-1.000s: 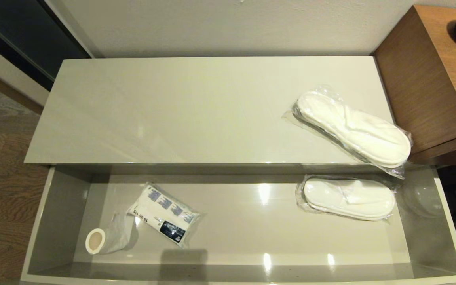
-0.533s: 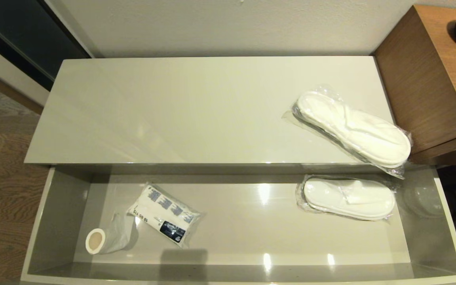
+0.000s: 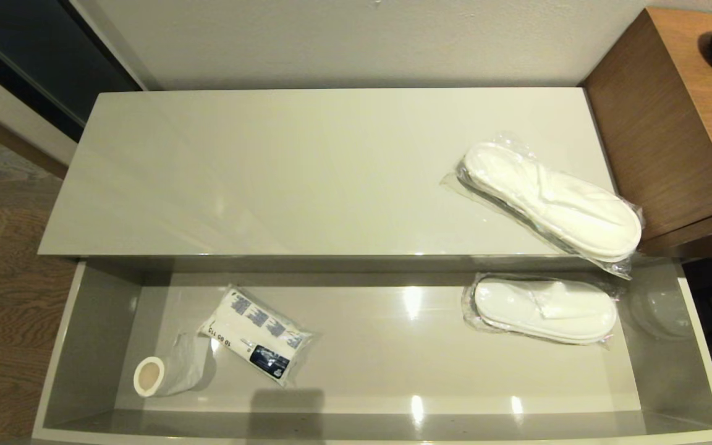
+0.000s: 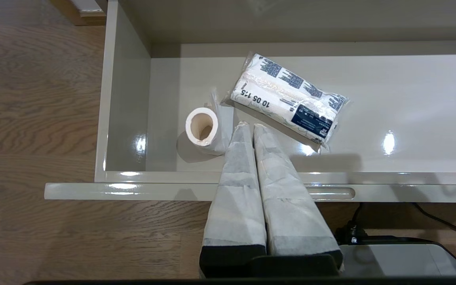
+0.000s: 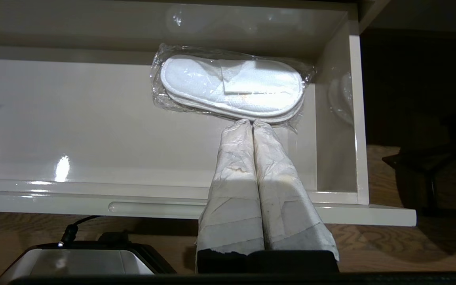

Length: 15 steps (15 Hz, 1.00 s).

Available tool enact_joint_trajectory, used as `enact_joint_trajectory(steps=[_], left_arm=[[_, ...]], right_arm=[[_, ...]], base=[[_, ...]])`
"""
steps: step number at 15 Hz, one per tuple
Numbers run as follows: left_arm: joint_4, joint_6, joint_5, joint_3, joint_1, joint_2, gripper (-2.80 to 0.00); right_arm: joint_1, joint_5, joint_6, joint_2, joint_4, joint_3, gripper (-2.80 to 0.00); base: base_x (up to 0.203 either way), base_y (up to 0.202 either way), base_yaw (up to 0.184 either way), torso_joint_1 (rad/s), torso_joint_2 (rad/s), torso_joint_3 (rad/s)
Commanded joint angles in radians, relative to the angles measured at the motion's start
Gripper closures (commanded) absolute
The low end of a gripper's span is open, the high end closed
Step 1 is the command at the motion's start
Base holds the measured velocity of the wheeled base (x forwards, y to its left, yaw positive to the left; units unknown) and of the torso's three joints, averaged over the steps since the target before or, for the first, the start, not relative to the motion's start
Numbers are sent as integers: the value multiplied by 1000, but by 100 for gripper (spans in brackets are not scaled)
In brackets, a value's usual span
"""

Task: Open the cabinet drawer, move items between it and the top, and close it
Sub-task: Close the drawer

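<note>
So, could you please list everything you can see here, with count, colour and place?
cabinet drawer: one, grey-beige, pulled open.
top: one, glossy cream-beige, behind the drawer.
slipper packs: two, white in clear plastic; one on the top's right end, one in the drawer's right part.
wrapped bundle: one, white with blue print, drawer's left part.
paper roll: one, white, beside the bundle.
wooden unit: one, brown, right.
left gripper: shut, above the drawer front.
right gripper: shut, near the drawer's slippers.

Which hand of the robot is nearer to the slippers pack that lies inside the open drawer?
Right. The right hand, shut, hangs just in front of the slippers pack at the drawer's right end. The left hand, shut, is at the other end, near the printed bundle.
</note>
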Motion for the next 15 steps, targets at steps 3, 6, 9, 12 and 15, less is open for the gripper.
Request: enact_joint_trajectory(steps=[3,6,9,12,15], left_arm=[[0,14,2,-1,-1,2,0],[2,145,-33,-1,-1,2,0],[2,141,-36,-1,-1,2,0],[2,142,-36,-1,-1,3,0],[2,154,-39,-37,-1,9,0]], right_arm=[[0,1,-3,2,-2,2,0],[0,-6,27,2,4,-2,0],[0,7,29,1,66,-117,0],[0,92,110,1,331,-447,0],[0,218,196,2,540,-689,0]], base=[[0,0,0,0,0,0],[0,0,0,0,0,0],[0,0,0,0,0,0],[0,0,0,0,0,0],[0,0,0,0,0,0]])
